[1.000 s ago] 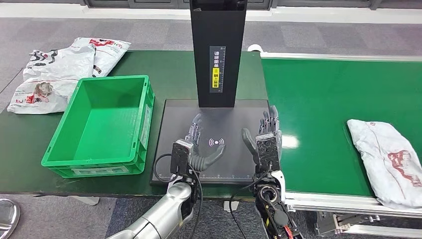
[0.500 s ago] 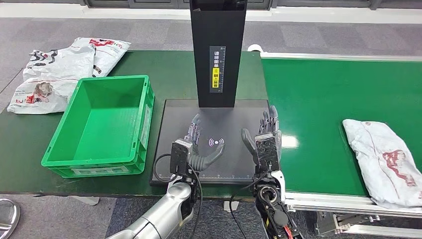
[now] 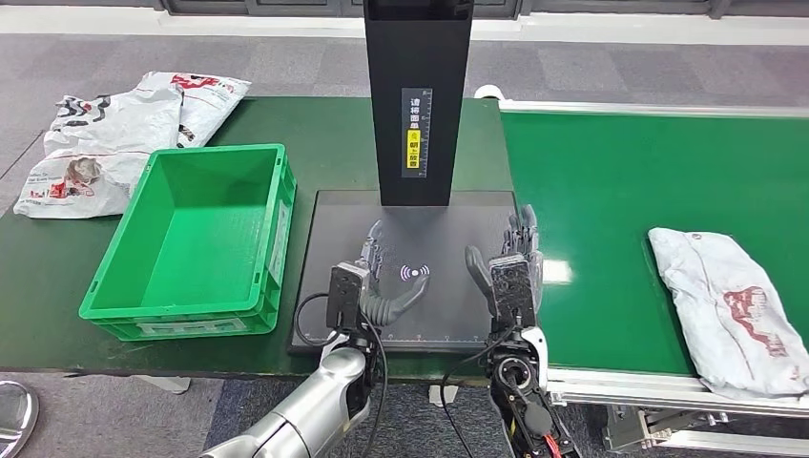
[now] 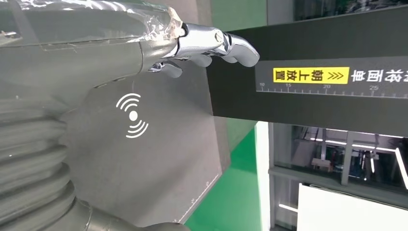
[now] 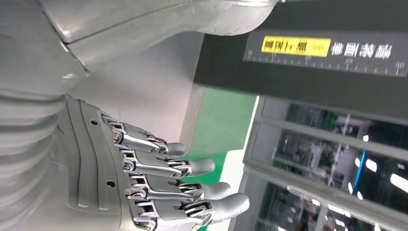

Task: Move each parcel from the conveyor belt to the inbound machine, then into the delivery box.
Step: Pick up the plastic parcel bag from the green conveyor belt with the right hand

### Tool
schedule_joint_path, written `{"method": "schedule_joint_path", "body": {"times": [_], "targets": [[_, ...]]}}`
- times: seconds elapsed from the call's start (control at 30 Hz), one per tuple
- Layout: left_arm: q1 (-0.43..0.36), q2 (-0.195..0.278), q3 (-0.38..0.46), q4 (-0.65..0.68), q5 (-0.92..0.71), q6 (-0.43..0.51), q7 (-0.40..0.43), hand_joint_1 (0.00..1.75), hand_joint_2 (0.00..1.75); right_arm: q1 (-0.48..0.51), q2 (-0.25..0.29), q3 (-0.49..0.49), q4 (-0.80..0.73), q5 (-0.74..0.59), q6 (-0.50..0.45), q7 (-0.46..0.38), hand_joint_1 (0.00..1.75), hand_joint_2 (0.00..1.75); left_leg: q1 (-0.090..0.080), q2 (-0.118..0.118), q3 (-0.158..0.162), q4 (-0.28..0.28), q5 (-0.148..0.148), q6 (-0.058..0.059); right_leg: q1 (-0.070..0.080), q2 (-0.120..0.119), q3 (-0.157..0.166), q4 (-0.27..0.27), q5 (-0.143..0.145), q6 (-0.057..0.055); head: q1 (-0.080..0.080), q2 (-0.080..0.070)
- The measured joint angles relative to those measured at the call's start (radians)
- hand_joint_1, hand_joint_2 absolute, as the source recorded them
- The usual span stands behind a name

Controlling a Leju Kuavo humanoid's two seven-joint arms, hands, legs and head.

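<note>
I hold both hands empty, fingers spread, over the scanner pad [image 3: 334, 239]: left hand [image 3: 380, 277], right hand [image 3: 506, 262]. The parcel [image 3: 730, 310] lies on the belt [image 3: 601, 191], well off to the right hand's outer side, its long axis slanting toward me. My right hand is nearer; nothing stands between. The box [image 3: 114, 305] sits to the left of my left hand.

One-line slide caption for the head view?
Both open hands, left hand and right hand, over the black scanner plate; white plastic parcel on green conveyor belt.
</note>
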Motion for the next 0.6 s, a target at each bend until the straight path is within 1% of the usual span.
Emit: {"method": "schedule_joint_path", "body": {"times": [0.23,0.33,0.5,0.57,0.6], "targets": [[-0.022,0.008,0.005,0.031,-0.059,-0.022,-0.003,0.0,1.75,-0.04,-0.051,-0.026,0.055,0.071,-0.076,-0.022,0.0,1.75,-0.001,0.0,0.0,0.0,0.0,0.0,-0.001,0.0,0.0,0.0,0.0,0.0,0.0,0.0],[-0.027,0.012,0.021,0.038,-0.091,-0.033,0.003,0.0,1.75,-0.061,-0.076,-0.047,0.084,0.116,-0.114,-0.009,0.0,1.75,-0.001,0.0,0.0,0.0,0.0,0.0,-0.001,0.0,0.0,0.0,0.001,0.001,0.0,0.0],[-0.029,0.015,0.044,0.044,-0.116,-0.048,0.01,0.0,1.75,-0.079,-0.109,-0.075,0.119,0.162,-0.147,0.007,0.0,1.75,-0.001,0.0,0.0,0.0,0.0,0.0,-0.001,0.0,0.0,0.0,0.001,0.001,0.0,0.0],[-0.029,0.015,0.056,0.045,-0.131,-0.058,0.01,0.0,1.75,-0.082,-0.116,-0.088,0.134,0.219,-0.172,0.022,0.0,1.75,-0.001,0.0,0.0,0.0,0.0,0.0,-0.001,0.0,0.0,0.0,0.0,0.001,0.0,0.0],[-0.029,0.015,0.062,0.046,-0.139,-0.063,0.01,0.0,1.75,-0.083,-0.119,-0.101,0.14,0.27,-0.183,0.033,0.0,1.75,-0.001,0.0,0.0,0.0,0.0,0.0,-0.001,0.0,0.0,0.0,0.0,0.001,0.0,0.0]]}}
